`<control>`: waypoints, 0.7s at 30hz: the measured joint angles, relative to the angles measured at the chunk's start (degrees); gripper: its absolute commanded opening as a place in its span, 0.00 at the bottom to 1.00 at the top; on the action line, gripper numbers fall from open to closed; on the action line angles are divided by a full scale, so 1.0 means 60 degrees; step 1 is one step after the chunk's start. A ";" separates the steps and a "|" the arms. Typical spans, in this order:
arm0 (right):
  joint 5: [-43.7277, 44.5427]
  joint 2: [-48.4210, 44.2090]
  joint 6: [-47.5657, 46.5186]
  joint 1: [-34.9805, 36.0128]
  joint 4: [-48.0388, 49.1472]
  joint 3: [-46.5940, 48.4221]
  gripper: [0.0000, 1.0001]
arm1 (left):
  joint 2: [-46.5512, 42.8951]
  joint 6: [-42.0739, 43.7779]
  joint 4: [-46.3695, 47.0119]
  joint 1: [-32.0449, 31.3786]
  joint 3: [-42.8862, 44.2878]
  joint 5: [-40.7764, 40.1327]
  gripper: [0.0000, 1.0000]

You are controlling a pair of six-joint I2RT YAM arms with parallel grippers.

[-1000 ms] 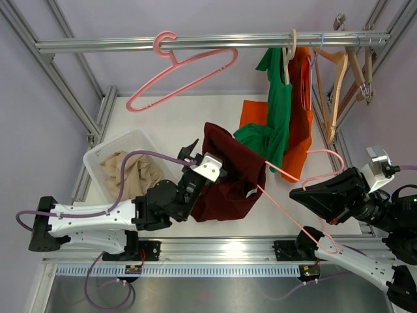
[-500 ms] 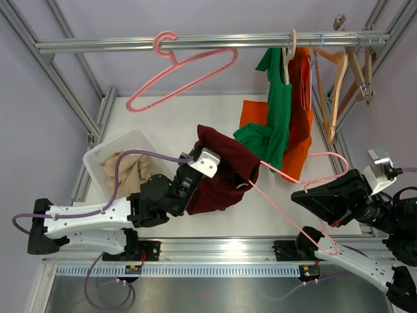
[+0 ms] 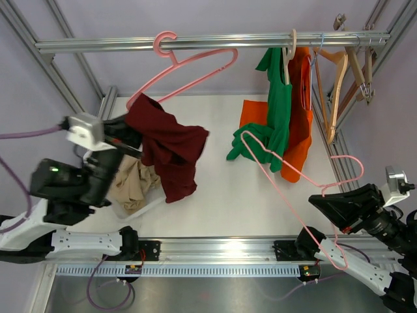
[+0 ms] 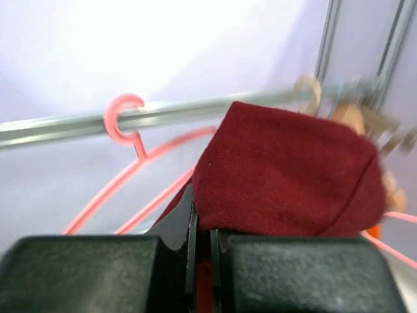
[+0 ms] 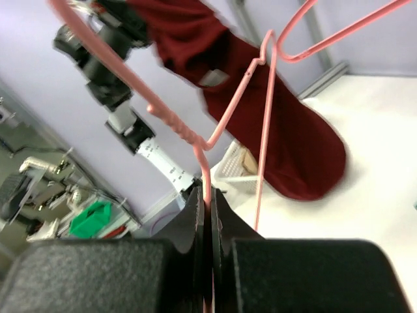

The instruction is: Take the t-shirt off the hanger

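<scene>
The left arm rears up at the left edge of the overhead view, its wrist lifted high toward the camera and its left gripper pointing toward the middle of the frame. The jaws are pinched nearly together on a fold of the t-shirt. In the left wrist view the black fingers meet with dark red cloth caught between them, and the garment bulges up and to the right of the tips.

The t-shirt hangs from that grip at left centre of the overhead view. Its lower end drops beside the basket, which holds a beige cloth. Whether the hem reaches the table cannot be told.

The right arm sits low in the lower right corner, with its right gripper aimed up and to the left. Its jaws are clamped tight on the thin wire of the hanger, which slants up from there toward the centre of the overhead frame.

The hanger carries no cloth and stands well apart from the t-shirt. In the right wrist view its wire crosses in front of the garment, which hangs beyond it from the upper left.

A second pink hanger hooks on the rail at the top of the overhead view.
</scene>
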 measured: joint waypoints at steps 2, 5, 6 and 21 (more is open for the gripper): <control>0.0543 -0.0084 -0.0004 0.0000 -0.0270 0.0189 0.00 | -0.0215 -0.0386 -0.0495 0.0000 0.0900 0.0168 0.00; 0.1224 -0.0047 -0.0033 0.0000 -0.0506 0.0248 0.00 | -0.0211 -0.0590 -0.0991 0.0000 0.2361 0.0248 0.00; 0.1355 0.0004 -0.0058 0.0000 -0.0590 0.0248 0.00 | -0.0204 -0.0572 -0.1100 0.0000 0.2721 0.0240 0.00; 0.1687 0.1359 -0.0342 0.0000 -0.0616 0.0251 0.00 | 0.0871 0.4262 0.0769 0.0007 0.4758 -0.0630 0.00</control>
